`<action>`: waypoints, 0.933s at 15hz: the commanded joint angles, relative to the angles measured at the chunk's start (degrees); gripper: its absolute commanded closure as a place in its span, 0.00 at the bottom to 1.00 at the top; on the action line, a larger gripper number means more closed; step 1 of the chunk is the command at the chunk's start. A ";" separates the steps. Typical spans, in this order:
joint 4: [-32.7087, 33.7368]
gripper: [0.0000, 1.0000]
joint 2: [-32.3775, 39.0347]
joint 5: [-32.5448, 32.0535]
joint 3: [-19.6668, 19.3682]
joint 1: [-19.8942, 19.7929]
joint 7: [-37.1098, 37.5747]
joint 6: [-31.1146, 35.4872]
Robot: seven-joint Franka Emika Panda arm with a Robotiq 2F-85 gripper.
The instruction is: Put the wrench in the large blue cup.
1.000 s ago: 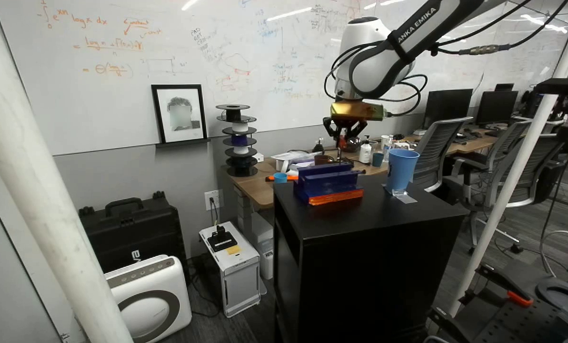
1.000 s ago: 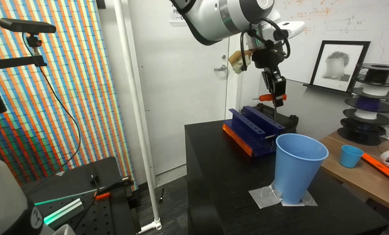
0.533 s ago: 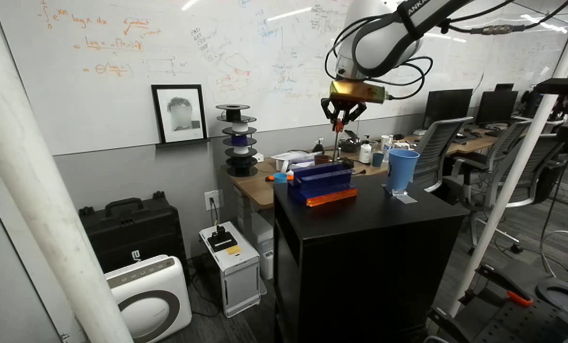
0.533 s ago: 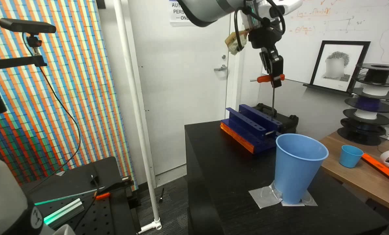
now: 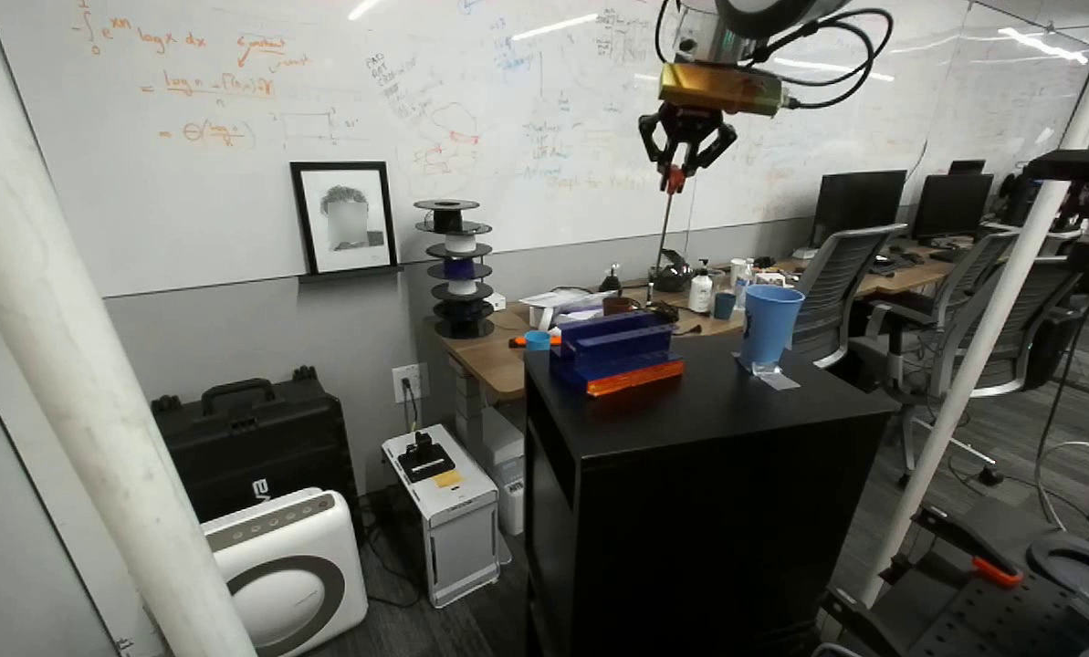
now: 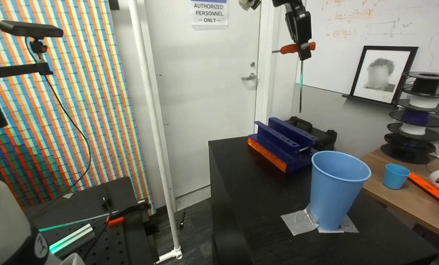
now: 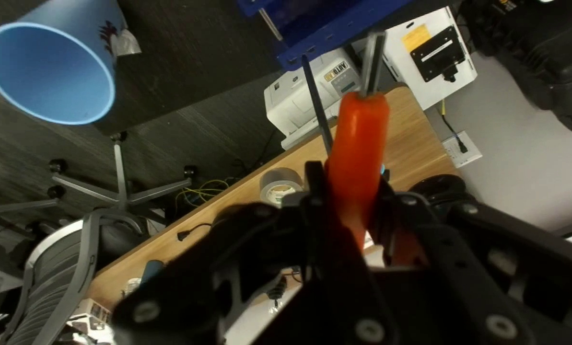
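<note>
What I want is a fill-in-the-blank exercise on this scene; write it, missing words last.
The hand grips the wrench by its orange-red ____.
The wrench's long shaft points ____.
Translucent ____ lies at the base of the large blue cup.
The sign on the door reads: ____ PERSONNEL ONLY.

Missing words: handle; down; tape; AUTHORIZED.

Cabinet top (image 6: 265, 208): in an exterior view, box (image 6: 283, 145) far and left, large cup (image 6: 331, 200) near and right.
Wrench (image 6: 301, 79): in the gripper (image 5: 676, 175), above the box in both exterior views.
Desk (image 6: 407, 198): in an exterior view, right of the cabinet top; on it, small cup (image 6: 396, 177) near, spools (image 6: 414, 129) far.
</note>
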 commanded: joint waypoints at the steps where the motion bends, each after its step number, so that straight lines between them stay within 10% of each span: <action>1: -1.53 0.91 -5.85 -0.83 0.90 -3.08 3.26 -7.84; 5: -3.02 0.91 -8.83 -2.25 0.14 -7.28 5.68 -13.19; 14: -9.97 0.91 -3.62 -5.19 -1.00 -11.78 5.23 0.01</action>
